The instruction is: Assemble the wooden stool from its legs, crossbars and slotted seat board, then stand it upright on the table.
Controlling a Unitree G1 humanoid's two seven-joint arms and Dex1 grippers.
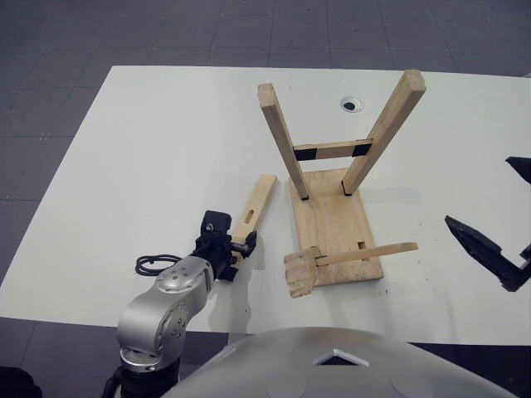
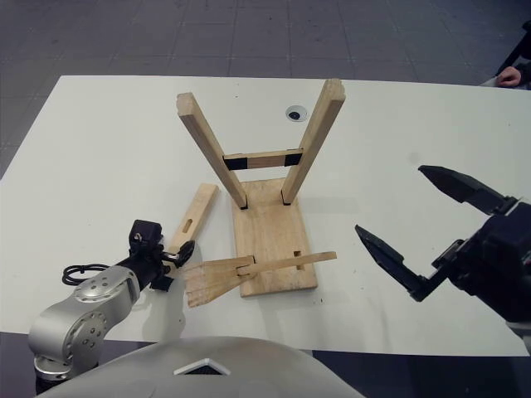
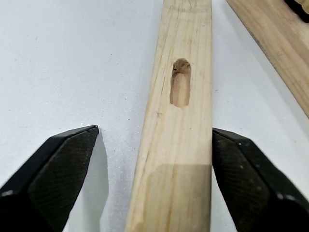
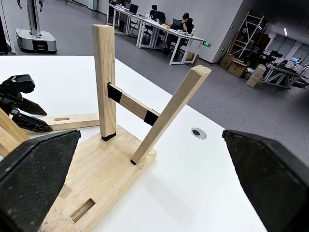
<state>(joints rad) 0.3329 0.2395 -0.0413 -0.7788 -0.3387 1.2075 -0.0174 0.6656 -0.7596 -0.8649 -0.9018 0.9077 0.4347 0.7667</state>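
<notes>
The seat [image 1: 336, 224] lies flat on the bench [image 1: 141, 149], presumably underside up so the legs can drop into its slots. At the seat's far end two legs [image 1: 282, 137] stand in theirs, splayed and tied by a crossbar [image 1: 332, 151]. At the seat's near end stands a third leg [image 1: 300, 274] with a second crossbar [image 1: 365, 251] stuck into it, apparently half-mated and lacking its partner.

That partner, the loose leg [image 1: 255, 207], lies just left of the seat with its slot [image 3: 181, 89] facing up. The left gripper [image 3: 154, 130] straddles its near end, fingers [image 3: 63, 164] spread either side and not yet pinching. I judge it is placed to close on the narrow faces. The right gripper [image 2: 391, 199] hangs right of the seat, fingers [image 2: 390, 257] wide apart and holding nothing.

The bench is white and smooth, with a cable port [image 1: 351, 104] beyond the seat. Grey floor tiles surround it, and office desks stand farther off.
</notes>
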